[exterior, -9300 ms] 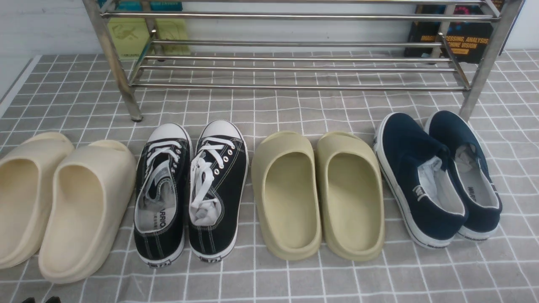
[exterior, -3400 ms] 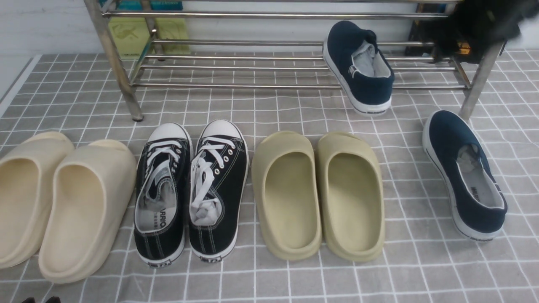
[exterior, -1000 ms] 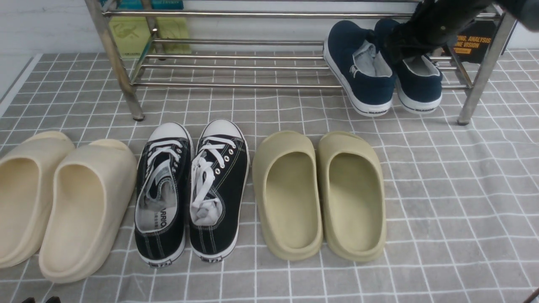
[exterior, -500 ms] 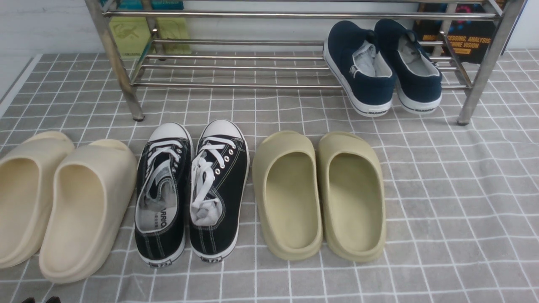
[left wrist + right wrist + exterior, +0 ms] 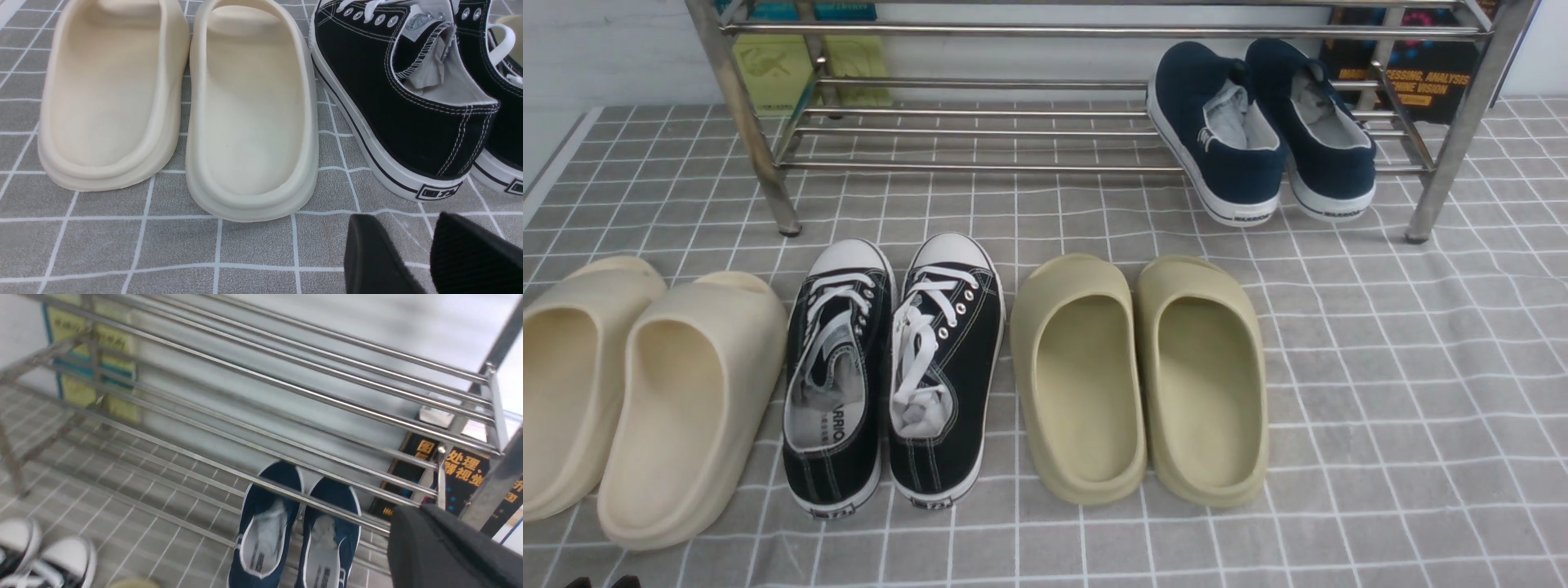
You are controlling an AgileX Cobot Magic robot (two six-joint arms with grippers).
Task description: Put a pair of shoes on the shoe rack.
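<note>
Both navy-blue slip-on shoes (image 5: 1217,131) (image 5: 1319,131) rest side by side on the lower bars of the steel shoe rack (image 5: 1013,31), at its right end, heels hanging over the front bar. The right wrist view shows them from above (image 5: 263,535) under the rack's upper bars (image 5: 286,386). My right gripper (image 5: 421,510) is high above the rack, shut and empty, and is out of the front view. My left gripper (image 5: 402,218) is open and empty, low over the cloth behind a black sneaker's heel.
On the grey checked cloth in front of the rack stand cream slides (image 5: 637,392), black lace-up sneakers (image 5: 890,376) and olive slides (image 5: 1139,376). Books lean behind the rack at its right (image 5: 1413,77) and its left (image 5: 776,69).
The right arm carried the navy shoes one by one from the floor to the rack, let go of the second one, and has left the front view. The left arm has not moved.
</note>
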